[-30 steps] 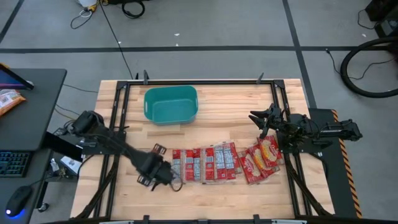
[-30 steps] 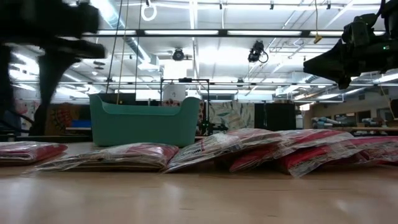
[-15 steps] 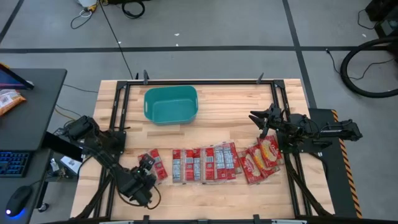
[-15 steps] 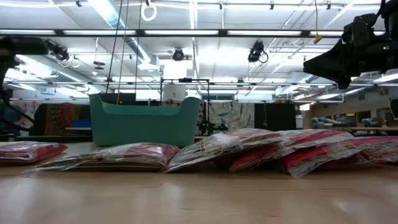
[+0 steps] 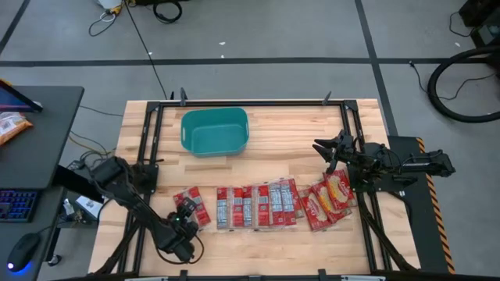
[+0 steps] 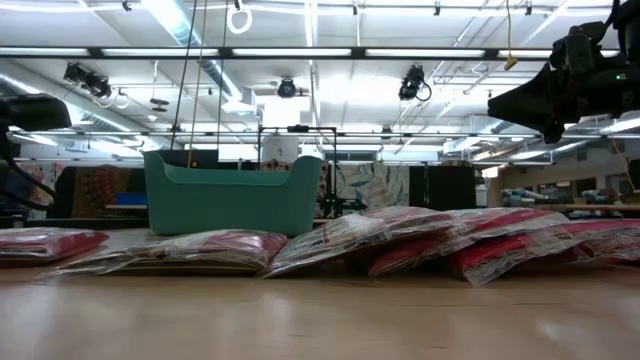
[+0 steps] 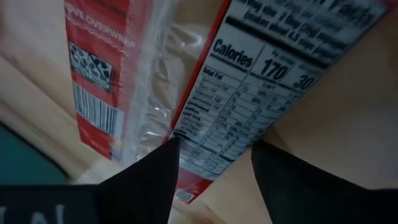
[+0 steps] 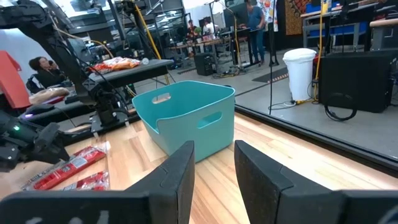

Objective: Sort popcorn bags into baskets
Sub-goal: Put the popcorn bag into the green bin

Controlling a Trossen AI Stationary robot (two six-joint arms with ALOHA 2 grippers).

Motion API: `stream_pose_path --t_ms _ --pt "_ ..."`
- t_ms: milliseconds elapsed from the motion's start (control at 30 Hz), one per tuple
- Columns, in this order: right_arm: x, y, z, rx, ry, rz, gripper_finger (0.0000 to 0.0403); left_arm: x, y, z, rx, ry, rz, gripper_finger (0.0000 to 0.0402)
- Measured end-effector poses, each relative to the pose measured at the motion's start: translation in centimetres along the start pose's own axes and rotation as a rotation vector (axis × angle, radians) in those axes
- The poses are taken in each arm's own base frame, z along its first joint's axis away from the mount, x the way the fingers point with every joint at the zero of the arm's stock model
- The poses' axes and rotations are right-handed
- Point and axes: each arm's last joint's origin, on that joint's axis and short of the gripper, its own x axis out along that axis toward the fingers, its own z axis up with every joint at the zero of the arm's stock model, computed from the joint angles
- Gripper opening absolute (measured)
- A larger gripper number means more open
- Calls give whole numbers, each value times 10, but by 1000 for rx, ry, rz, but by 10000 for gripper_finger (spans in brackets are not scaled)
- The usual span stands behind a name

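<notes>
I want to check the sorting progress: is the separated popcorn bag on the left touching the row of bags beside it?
Apart. In the high view, bare wood shows between the separated popcorn bag and the row of bags; the left gripper sits at that bag's near end.

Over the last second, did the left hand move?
Yes. In the high view the left hand pulled back from the packet row toward the table's near-left edge, farther from the teal tub; one popcorn packet now lies apart.

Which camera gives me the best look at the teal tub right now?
The high view: the teal tub shows whole from above, its inside visible and bare. The low view shows only one outer wall. The right wrist view shows it at an angle; the left wrist view misses it.
</notes>
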Motion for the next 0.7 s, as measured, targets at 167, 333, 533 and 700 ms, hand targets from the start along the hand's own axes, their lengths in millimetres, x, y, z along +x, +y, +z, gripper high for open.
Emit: stream_pose_path --t_ms 167,333,533,700 --pt "0 0 0 0 0 0 119 6 -3 3 38 19 0 169" --pt "0 0 0 0 0 0 119 9 -6 4 2 31 -11 101" --pt "0 0 0 0 0 0 119 8 -5 5 -108 37 5 11" --pt "0 0 0 0 0 0 119 -7 10 4 -202 15 -43 8"
